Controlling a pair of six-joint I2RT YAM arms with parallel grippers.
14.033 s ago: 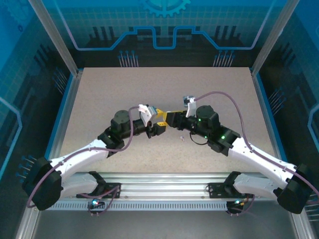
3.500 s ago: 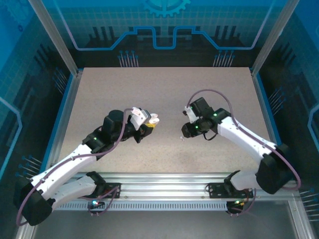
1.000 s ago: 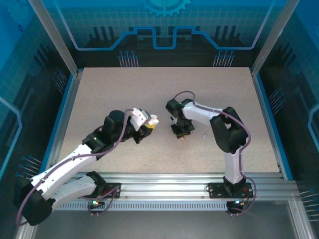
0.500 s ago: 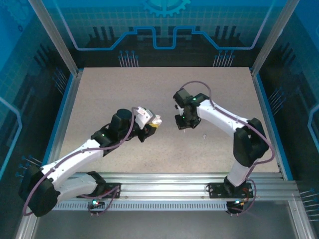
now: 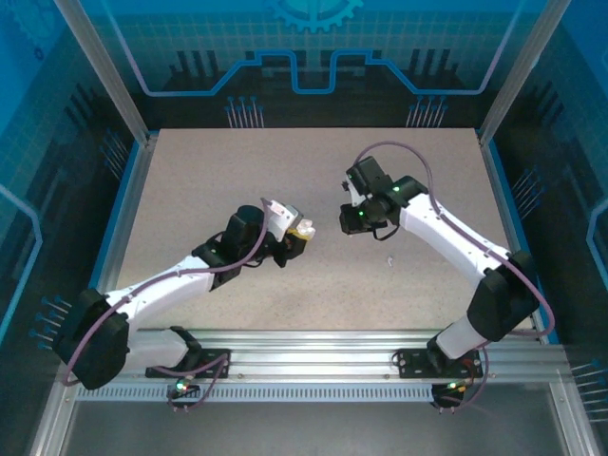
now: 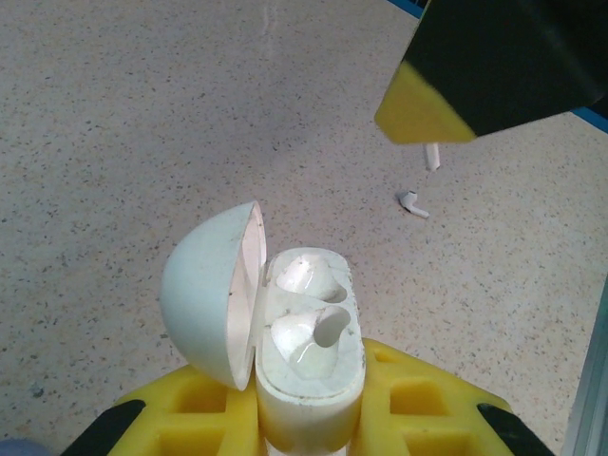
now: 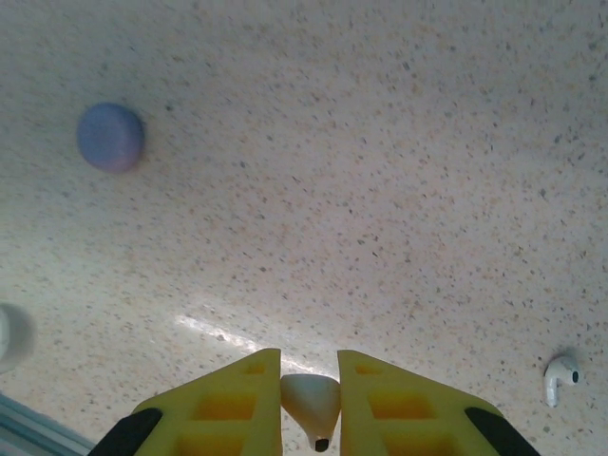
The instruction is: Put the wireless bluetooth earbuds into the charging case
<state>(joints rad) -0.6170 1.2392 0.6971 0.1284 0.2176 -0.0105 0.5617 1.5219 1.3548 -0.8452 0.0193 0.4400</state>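
Note:
My left gripper (image 6: 309, 404) (image 5: 302, 234) is shut on the base of a white charging case (image 6: 309, 328), held upright. The case's lid (image 6: 204, 299) is swung open to the left, and both sockets are empty. My right gripper (image 7: 311, 385) (image 5: 352, 224) is shut on a white earbud (image 7: 312, 397), which is pinched between the yellow fingers (image 7: 228, 404). In the left wrist view that gripper hangs up and to the right of the case, with the bud's stem (image 6: 432, 156) poking out below. A second white earbud (image 6: 411, 201) (image 7: 560, 377) (image 5: 389, 259) lies on the table.
A round purple case (image 7: 111, 137) lies shut on the speckled tabletop (image 5: 313, 171), some way beyond my right gripper. A blurred white shape (image 7: 8, 337) sits at the left edge of the right wrist view. Blue rails (image 5: 508, 223) border the table's sides.
My right gripper has risen off the table with the white earbud and moved back and to the right. My left arm has carried the open case to the right, toward it.

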